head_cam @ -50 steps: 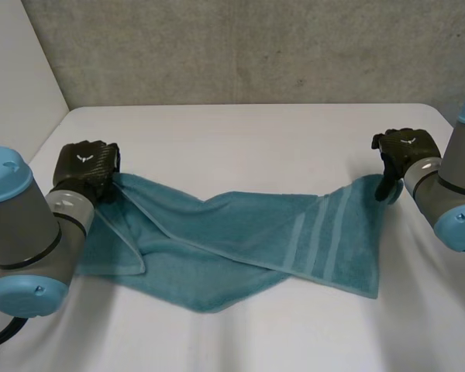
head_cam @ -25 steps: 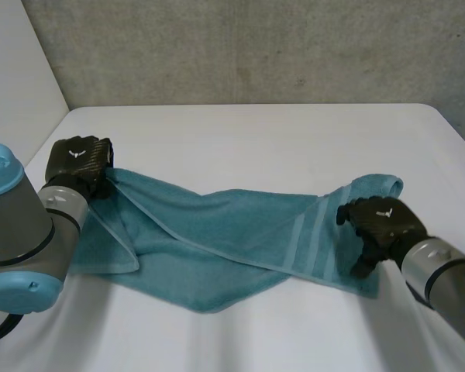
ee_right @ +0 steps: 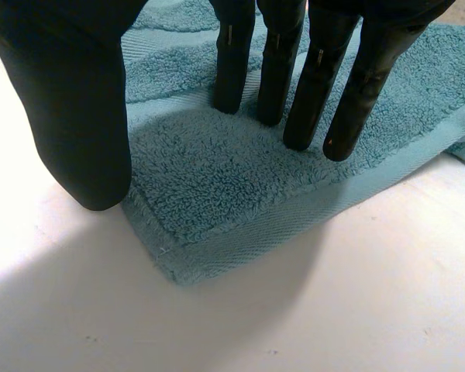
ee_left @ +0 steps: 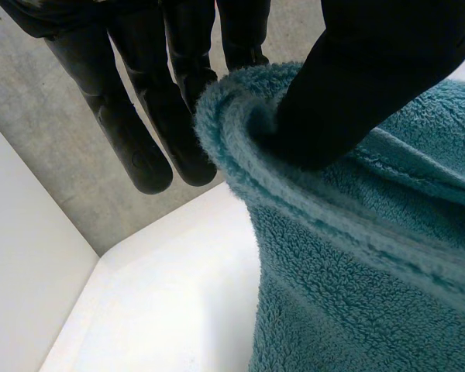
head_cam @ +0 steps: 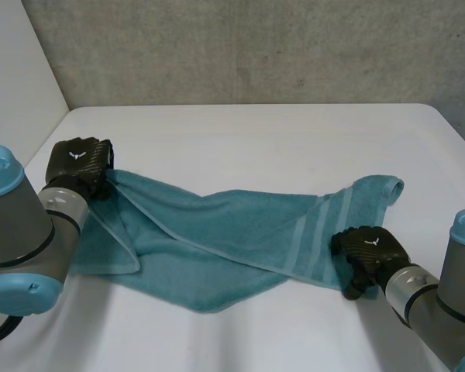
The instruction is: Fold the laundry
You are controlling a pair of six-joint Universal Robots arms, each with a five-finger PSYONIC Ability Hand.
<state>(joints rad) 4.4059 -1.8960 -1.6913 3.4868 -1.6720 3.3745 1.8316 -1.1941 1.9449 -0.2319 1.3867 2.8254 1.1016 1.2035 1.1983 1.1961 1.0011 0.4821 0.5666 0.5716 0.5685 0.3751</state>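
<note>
A teal towel [head_cam: 240, 225] lies crumpled across the white table [head_cam: 256, 139], with its striped end at the right. My left hand [head_cam: 79, 163] is at the towel's far left corner and is shut on it. In the left wrist view the thumb [ee_left: 356, 85] pinches the rolled hem of the towel [ee_left: 356, 294] against the fingers [ee_left: 139, 132]. My right hand [head_cam: 370, 252] is over the near right corner, open. In the right wrist view its straight fingers [ee_right: 310, 85] rest on the towel [ee_right: 217, 186], just inside the hem. The thumb [ee_right: 77, 116] hangs beside the corner, above the bare table.
A grey wall runs behind the table and a white panel stands at the left. The towel's far right corner [head_cam: 389, 186] lies curled on the table. Bare table [ee_right: 333, 294] stretches beyond the right hand's corner.
My right hand let go of the far right corner and came down toward me onto the near right corner. The far right corner now lies on the table. The left hand kept its grip.
</note>
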